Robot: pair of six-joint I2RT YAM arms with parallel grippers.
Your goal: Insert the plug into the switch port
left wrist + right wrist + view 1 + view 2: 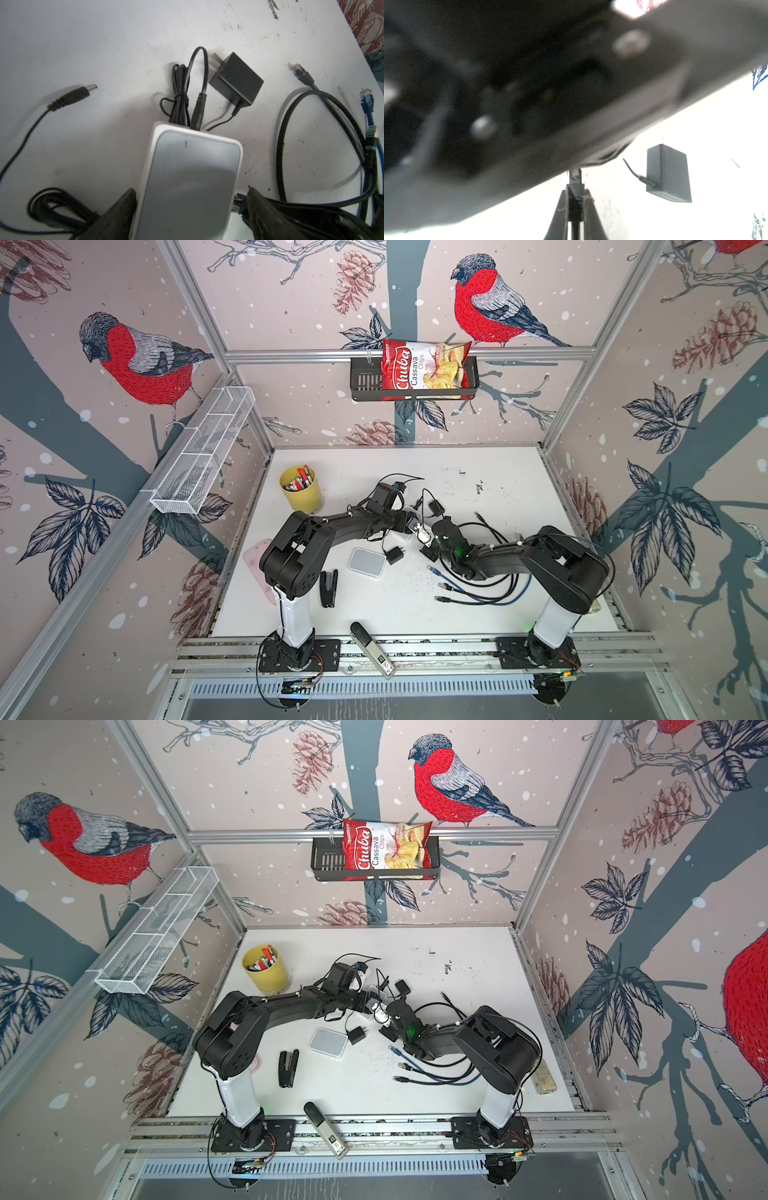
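My left arm (332, 526) stands up from its base, folds at the elbow and lies level. My right arm (507, 551) mirrors it, so the two wrists nearly meet. My left gripper (191, 190) has its jaws wide, one finger on either side of the switch (193, 176); I cannot tell whether they press it. My right gripper (575, 197), just beneath my left wrist, is pinched tight on the plug (575, 176).
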